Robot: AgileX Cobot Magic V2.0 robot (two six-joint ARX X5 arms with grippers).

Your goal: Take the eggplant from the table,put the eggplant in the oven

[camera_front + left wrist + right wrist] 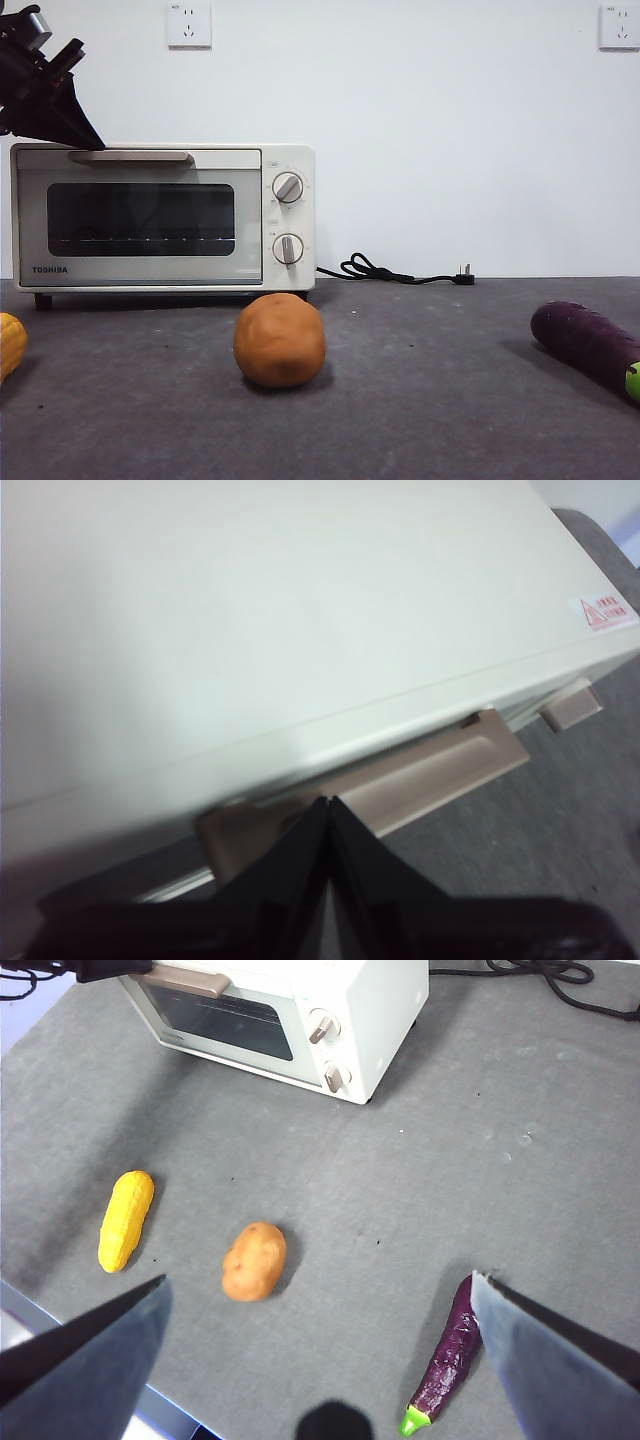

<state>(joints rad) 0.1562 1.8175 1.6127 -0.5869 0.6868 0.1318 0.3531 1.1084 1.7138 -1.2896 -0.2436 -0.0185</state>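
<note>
Oven door shut, nothing loaded; the task is barely begun. The small cream-white toaster oven (165,215) with dark glass door, beige bar handle (131,157) and two round knobs stands at the back of the flat dark grey speckled worktop (430,400).

The long dark purple eggplant (450,1355) with bright green stem cap lies flat on the worktop, well apart from the oven, out past the knob side and nearer the front edge. No tool touches it.

Left tool (327,825): jaws clenched together, holding nothing, tips poised just above the oven's bar handle at the end far from the knobs. Whether the tips touch the handle is hard to judge; in the wrist view the fingers hide the spot. My reading: it is set to pull the door down.

Right tool (320,1360): jaws released wide, high above the worktop, the eggplant near one jaw from its view.

Left to do: open the door, grasp the eggplant, carry it to the oven, place it on the rack.

Room: a round orange-brown lump (279,340) sits in front of the oven, near the door's swing; a yellow corn cob (126,1220) lies further off toward the handle's free end. Open worktop between eggplant and oven. A black power cord (400,272) trails behind the oven's knob side, clear of that path.
</note>
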